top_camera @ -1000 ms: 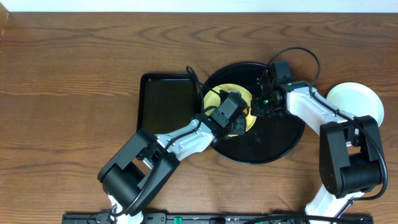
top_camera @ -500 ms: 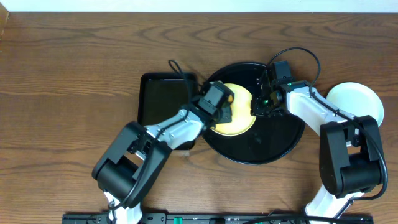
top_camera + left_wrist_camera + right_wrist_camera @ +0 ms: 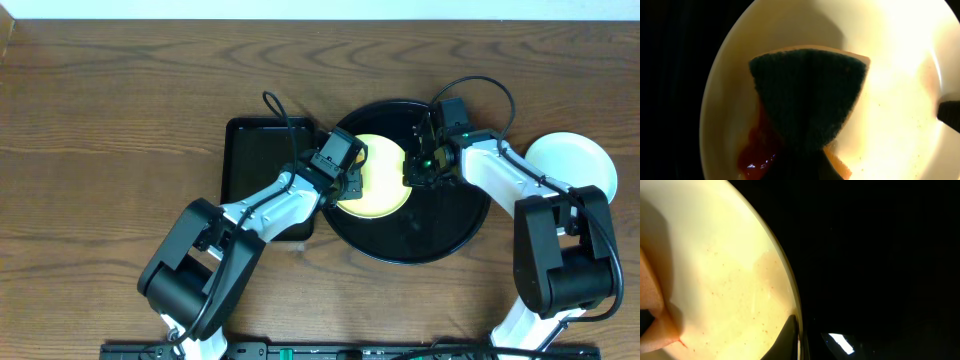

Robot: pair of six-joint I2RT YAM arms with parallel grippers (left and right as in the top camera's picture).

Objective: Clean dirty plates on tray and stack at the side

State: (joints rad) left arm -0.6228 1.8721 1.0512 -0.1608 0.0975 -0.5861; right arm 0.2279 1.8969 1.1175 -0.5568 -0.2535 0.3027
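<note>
The tray (image 3: 440,232) lies under both pincers. Its yellow plate (image 3: 385,182) sits between them. The right pincer (image 3: 412,170) seems clamped on the rim to steady it. The left pincer (image 3: 352,180), clamped on a sponge (image 3: 807,95), presses it beside the sauce (image 3: 757,152) for scrubbing.
</note>
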